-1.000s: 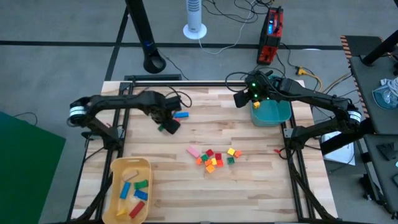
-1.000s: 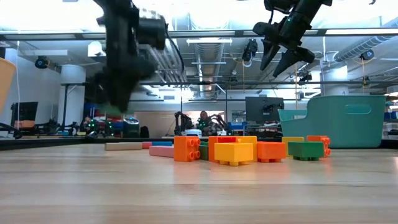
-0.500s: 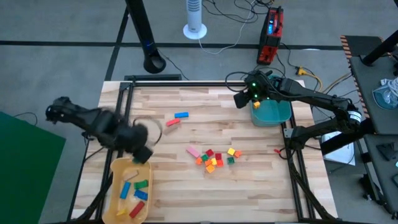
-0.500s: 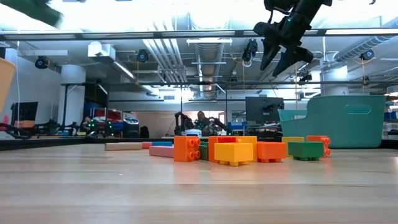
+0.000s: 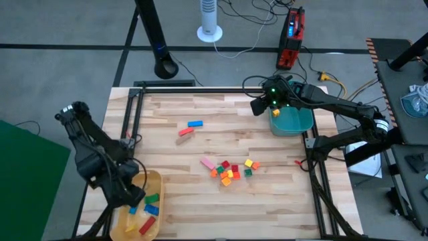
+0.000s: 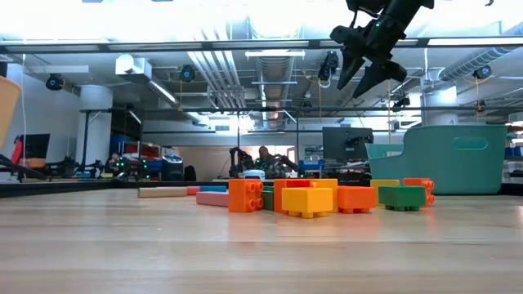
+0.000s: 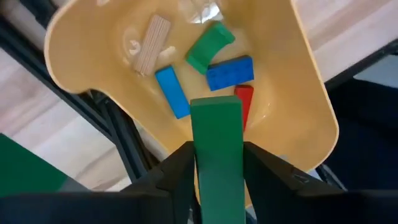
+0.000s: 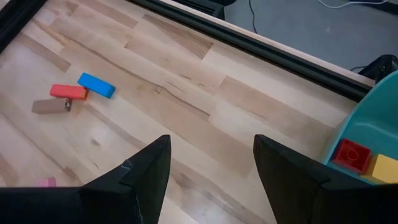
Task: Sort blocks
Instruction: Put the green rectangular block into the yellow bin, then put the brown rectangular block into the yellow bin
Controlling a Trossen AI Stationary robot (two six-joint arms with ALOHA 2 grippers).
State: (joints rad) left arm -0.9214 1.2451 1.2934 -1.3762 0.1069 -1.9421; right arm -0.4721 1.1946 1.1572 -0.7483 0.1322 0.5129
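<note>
Wooden planks make the desk [image 5: 267, 167], which stands in a dark metal frame. Most of the blocks [image 5: 231, 169] lie in a small heap of red, orange, yellow, green and pink pieces near the middle of the desk, a little toward the front edge. A blue bar [image 5: 194, 124] and a red bar [image 5: 185, 131] lie apart from the heap, nearer the back edge, close to each other. More blocks, blue, green and red ones, lie inside the yellow tray [image 5: 155, 179] at the front left corner. The left gripper [image 7: 217, 168] hangs over this tray and its fingers are opening around a green bar [image 7: 216, 146], which stands between them above the tray's blocks. The teal bin [image 5: 297, 124] stands at the back right corner, and the right wrist view shows a red block [image 8: 352, 154] and a yellow block [image 8: 384, 168] in it. The right gripper [image 5: 259, 105] hovers just beside the bin, above the desk, with its fingers spread apart and nothing between them.
</note>
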